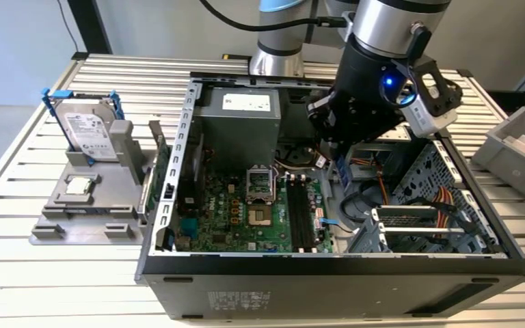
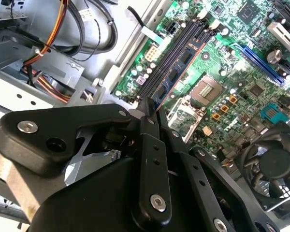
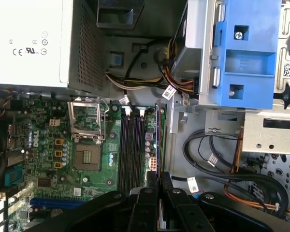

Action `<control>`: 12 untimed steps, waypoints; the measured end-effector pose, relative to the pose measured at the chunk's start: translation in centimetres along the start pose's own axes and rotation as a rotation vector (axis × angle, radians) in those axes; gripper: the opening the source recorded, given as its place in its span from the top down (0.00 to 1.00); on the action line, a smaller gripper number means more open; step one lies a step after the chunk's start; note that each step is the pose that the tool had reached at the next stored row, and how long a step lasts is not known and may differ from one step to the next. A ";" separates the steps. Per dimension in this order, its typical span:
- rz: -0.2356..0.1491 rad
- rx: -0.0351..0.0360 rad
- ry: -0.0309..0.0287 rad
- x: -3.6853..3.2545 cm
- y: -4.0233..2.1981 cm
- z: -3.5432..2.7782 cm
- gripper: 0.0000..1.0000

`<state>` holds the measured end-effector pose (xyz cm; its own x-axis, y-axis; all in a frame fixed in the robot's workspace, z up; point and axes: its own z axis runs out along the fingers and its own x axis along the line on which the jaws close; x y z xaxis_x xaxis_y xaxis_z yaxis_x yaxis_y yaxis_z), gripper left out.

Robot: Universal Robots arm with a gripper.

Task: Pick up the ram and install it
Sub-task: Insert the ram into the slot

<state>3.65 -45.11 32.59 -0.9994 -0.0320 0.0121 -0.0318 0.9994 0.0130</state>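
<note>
The ram [image 2: 180,66] is a thin bluish stick with dark chips, and my gripper [image 2: 152,112] is shut on one end of it. In the exterior view the gripper [image 1: 340,158] hangs inside the open computer case with the ram [image 1: 344,175] pointing down from it, above the motherboard [image 1: 235,212]. In the first wrist view the ram [image 3: 158,140] shows edge-on, just beside the black memory slots [image 3: 133,145] on the drive-cage side. It is lifted off the board. The gripper [image 3: 158,180] fingers close around its near end.
The power supply [image 1: 244,116] fills the case's far left corner. A drive cage with a blue bracket [image 3: 241,58] and loose cables [image 3: 212,159] lie beside the slots. The CPU socket [image 3: 89,157] is on their other side. A hard drive [image 1: 89,130] stands on a grey fixture [image 1: 52,229].
</note>
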 end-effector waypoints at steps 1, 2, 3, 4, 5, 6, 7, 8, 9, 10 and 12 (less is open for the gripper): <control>0.000 0.0000 0.0000 0.00 0.00 0.06 1.00; 0.000 0.0000 0.0000 0.00 0.01 0.12 1.00; 0.001 0.0000 0.0000 0.00 0.00 0.17 1.00; 0.001 0.0000 0.0000 0.00 0.01 0.22 1.00; 0.001 0.0002 0.0000 0.00 0.00 0.23 1.00; 0.001 0.0002 0.0000 0.00 0.00 0.23 1.00; 0.001 0.0002 0.0000 0.00 0.00 0.23 1.00; 0.001 0.0000 -0.0001 0.00 0.01 0.24 1.00; 0.001 0.0000 0.0000 0.00 0.00 0.24 1.00; 0.001 0.0000 0.0000 0.00 0.01 0.24 1.00; 0.001 0.0001 0.0000 0.00 0.00 0.24 1.00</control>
<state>3.64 -45.11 32.35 -0.9995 -0.0306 0.0121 -0.0304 0.9995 0.0129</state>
